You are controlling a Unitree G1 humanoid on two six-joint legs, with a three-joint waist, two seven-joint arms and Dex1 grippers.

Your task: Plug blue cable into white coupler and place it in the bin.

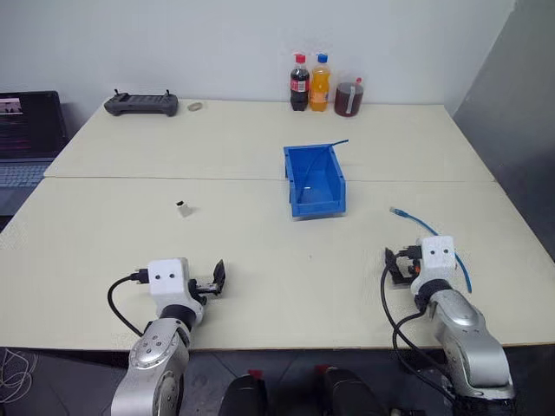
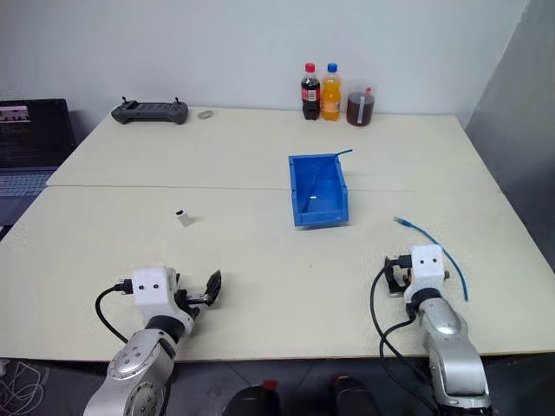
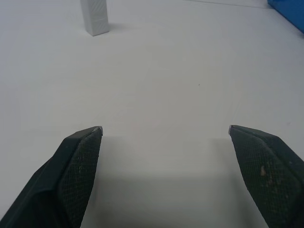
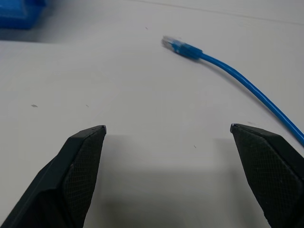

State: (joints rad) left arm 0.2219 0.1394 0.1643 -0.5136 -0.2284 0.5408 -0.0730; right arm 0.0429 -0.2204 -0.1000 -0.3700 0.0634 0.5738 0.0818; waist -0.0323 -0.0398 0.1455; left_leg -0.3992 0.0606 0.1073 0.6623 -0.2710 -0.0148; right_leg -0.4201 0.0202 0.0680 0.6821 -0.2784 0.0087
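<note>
The blue cable (image 1: 429,232) is lying on the tabletop (image 1: 260,251) just ahead of the spread right end effector (image 4: 166,137), running diagonally, plug end farthest; the white coupler (image 1: 183,208) is standing ahead of the spread left end effector (image 3: 164,133).

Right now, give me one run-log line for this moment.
left gripper: open, empty | right gripper: open, empty | blue cable: on table, unplugged | white coupler: on table | bin: holds another cable

- Blue cables: two, one loose on the table (image 1: 425,227), one in the bin (image 1: 323,154)
- White coupler (image 1: 183,208): one
- Blue bin (image 1: 314,180): one
- Bottles (image 1: 310,82): two
- Jar of dark liquid (image 1: 349,98): one
- Grippers: two, left (image 1: 212,281), right (image 1: 398,263)
</note>
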